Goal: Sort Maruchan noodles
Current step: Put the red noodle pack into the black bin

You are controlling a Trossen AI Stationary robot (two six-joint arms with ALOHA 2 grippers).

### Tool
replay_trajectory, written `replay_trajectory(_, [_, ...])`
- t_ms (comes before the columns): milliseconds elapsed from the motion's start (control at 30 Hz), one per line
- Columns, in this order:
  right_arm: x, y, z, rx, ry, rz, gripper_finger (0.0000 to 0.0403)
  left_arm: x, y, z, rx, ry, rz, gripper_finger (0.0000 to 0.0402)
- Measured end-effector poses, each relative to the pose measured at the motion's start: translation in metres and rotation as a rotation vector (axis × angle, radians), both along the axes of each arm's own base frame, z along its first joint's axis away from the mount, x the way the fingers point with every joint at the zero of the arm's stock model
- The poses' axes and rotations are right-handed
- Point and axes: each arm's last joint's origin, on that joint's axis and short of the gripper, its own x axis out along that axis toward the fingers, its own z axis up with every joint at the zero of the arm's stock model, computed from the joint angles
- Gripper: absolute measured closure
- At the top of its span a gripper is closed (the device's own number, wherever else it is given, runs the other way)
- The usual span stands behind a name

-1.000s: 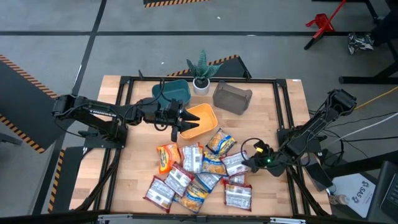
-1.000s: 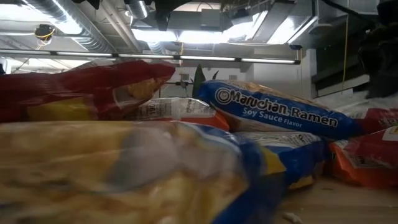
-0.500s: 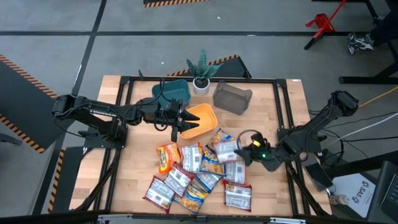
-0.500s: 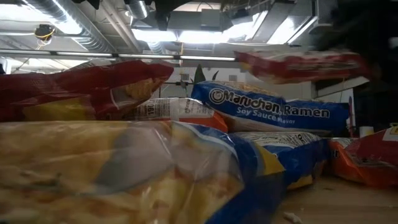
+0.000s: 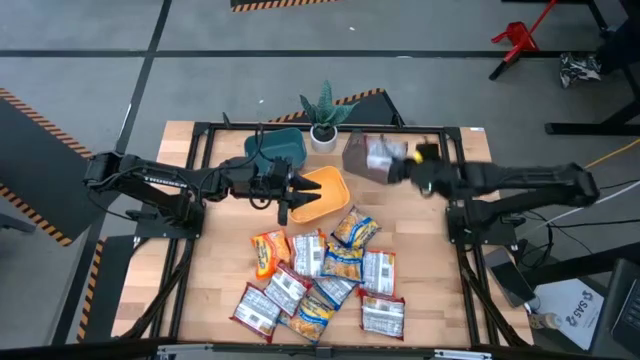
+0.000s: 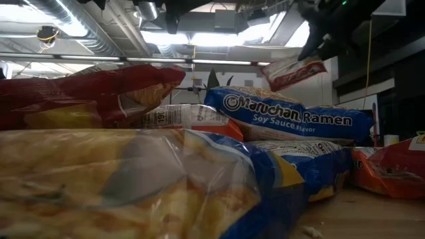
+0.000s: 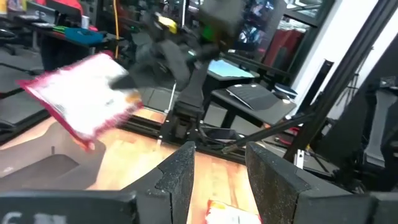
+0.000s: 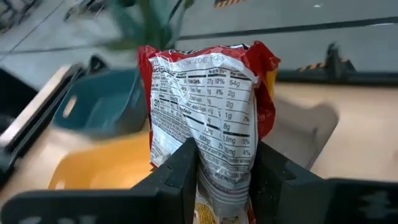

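One red-and-white crinkly plastic ramen packet (image 8: 208,118) hangs clamped by its edge in our right gripper (image 8: 221,165) above the grey bin (image 5: 372,158) near the table's far edge; light and floppy, probably slippery, while our left gripper (image 5: 300,197) waits open over the orange bin (image 5: 325,183).

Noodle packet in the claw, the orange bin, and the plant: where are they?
Packet (image 8: 208,118), right wrist view, its white label.
Orange bin (image 5: 325,186), high view, its inside floor.
Plant (image 5: 324,104), high view, its leaves.

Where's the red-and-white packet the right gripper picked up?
In the high view, the red-and-white packet is held in the air by the right gripper over the grey bin, at the table's far side, right of the orange bin.
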Motion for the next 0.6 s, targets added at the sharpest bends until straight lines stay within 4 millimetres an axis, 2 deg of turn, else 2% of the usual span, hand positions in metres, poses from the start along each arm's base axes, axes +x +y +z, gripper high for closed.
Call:
replay_trajectory(133, [-0.004,-0.041,-0.001,0.048,-0.024,-0.015,0.0308,0.000,0.001,-0.001,0.000,0.014,0.029,0.0263])
replay_trajectory(300, [0.004,-0.077,-0.022,0.125,-0.049,-0.003,0.0308,0.000,0.002,-0.004,0.001,0.042,0.052,0.0263])
replay_trajectory(400, [0.008,-0.091,-0.038,0.168,-0.024,-0.024,0.0308,0.000,0.002,-0.005,0.001,0.052,0.058,0.0263])
replay_trajectory(600, [0.024,-0.102,-0.070,0.237,0.058,-0.035,0.0308,0.000,0.003,-0.005,0.001,0.053,0.064,0.0263])
